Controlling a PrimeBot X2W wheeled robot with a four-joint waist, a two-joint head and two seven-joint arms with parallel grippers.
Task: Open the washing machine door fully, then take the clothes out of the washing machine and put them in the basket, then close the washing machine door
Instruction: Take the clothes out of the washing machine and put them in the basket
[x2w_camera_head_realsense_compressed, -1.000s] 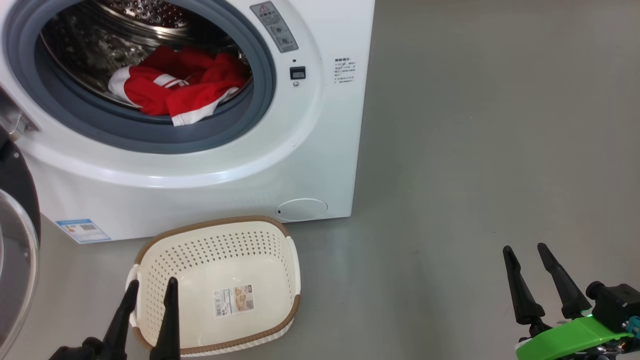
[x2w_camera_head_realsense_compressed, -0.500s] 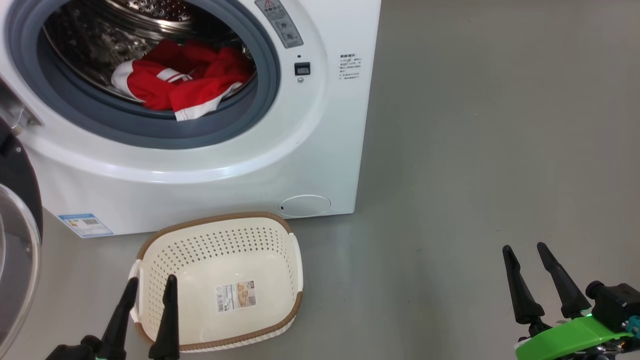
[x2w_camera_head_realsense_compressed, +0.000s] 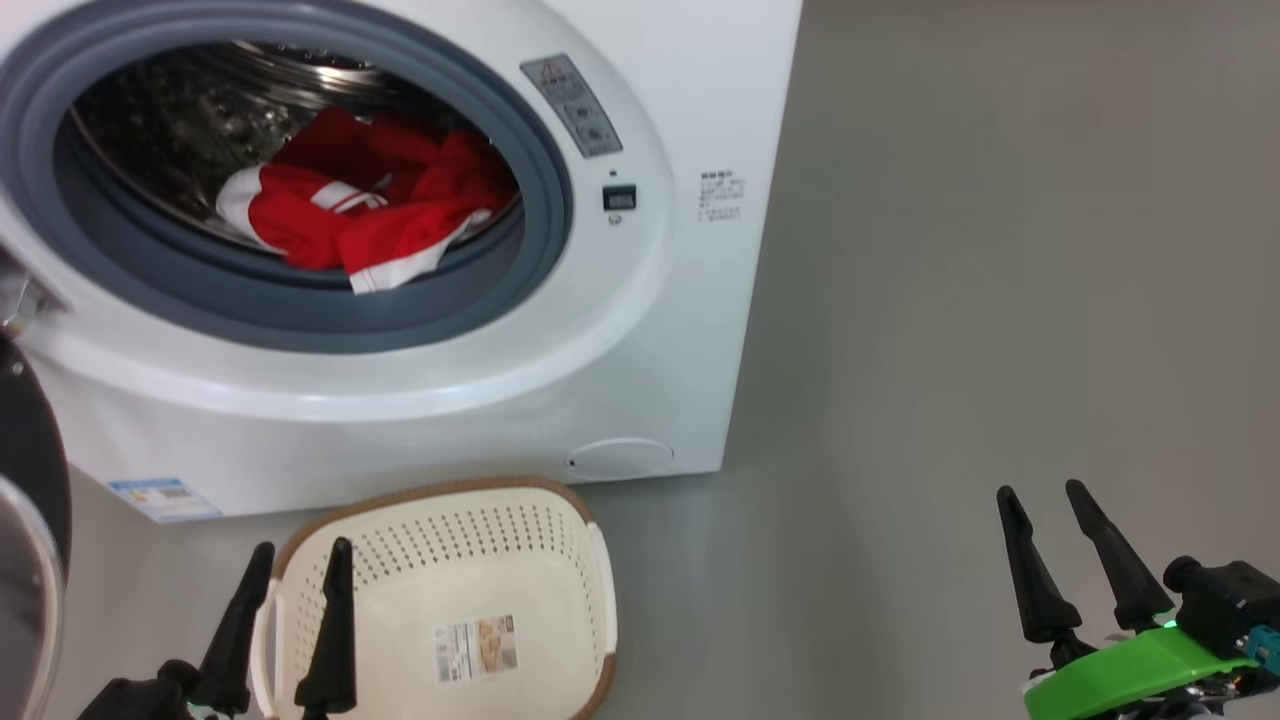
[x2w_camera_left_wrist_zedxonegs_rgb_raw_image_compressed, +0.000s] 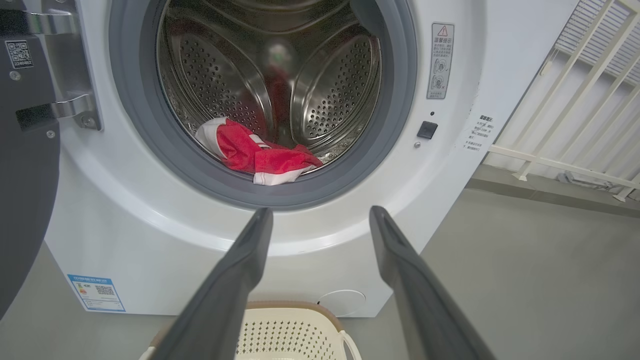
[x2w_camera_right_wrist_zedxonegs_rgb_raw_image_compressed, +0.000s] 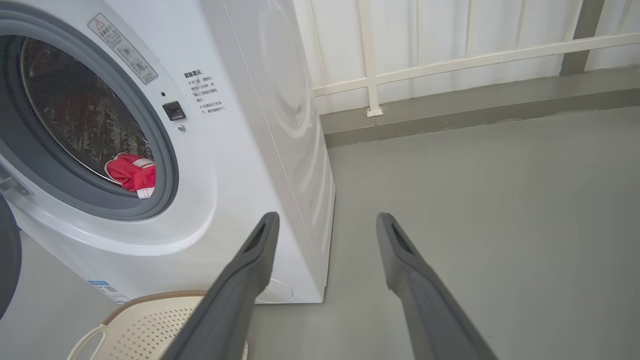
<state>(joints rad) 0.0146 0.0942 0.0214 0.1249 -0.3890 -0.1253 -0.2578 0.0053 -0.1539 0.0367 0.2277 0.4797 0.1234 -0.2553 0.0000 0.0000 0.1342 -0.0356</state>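
The washing machine (x2w_camera_head_realsense_compressed: 640, 330) carries several labels. A grey warning sticker (x2w_camera_head_realsense_compressed: 571, 105) sits at the upper right of the drum opening, with a red warning triangle at its top, lines of Chinese characters and two round diagrams. The characters are too small to read. Below it is a small black square latch socket (x2w_camera_head_realsense_compressed: 620, 197), and to its right a block of fine dark print (x2w_camera_head_realsense_compressed: 722, 196), also unreadable. A blue label (x2w_camera_head_realsense_compressed: 163, 497) with a QR code is stuck at the lower left corner of the front. A round white cap (x2w_camera_head_realsense_compressed: 620, 457) sits low at the right. A QR sticker (x2w_camera_left_wrist_zedxonegs_rgb_raw_image_compressed: 18, 54) is on the dark inner face of the washing machine door (x2w_camera_head_realsense_compressed: 25, 480), which stands swung open at the left. The basket (x2w_camera_head_realsense_compressed: 430, 492) has a barcode sticker (x2w_camera_head_realsense_compressed: 476, 648) on its bottom.

The clothes (x2w_camera_head_realsense_compressed: 350, 215) lie in the steel drum at the front lip, one white-trimmed edge drooping onto the grey rubber ring. The basket stands on the grey floor (x2w_camera_head_realsense_compressed: 950, 300) just in front of the machine.

The left tool (x2w_camera_head_realsense_compressed: 302, 550) hovers low over the basket's left side, its fingers spread and holding nothing, pointing up toward the drum opening. The right tool (x2w_camera_head_realsense_compressed: 1040, 490) hangs well to the right over bare floor, fingers likewise spread and empty, aimed past the machine's right corner.
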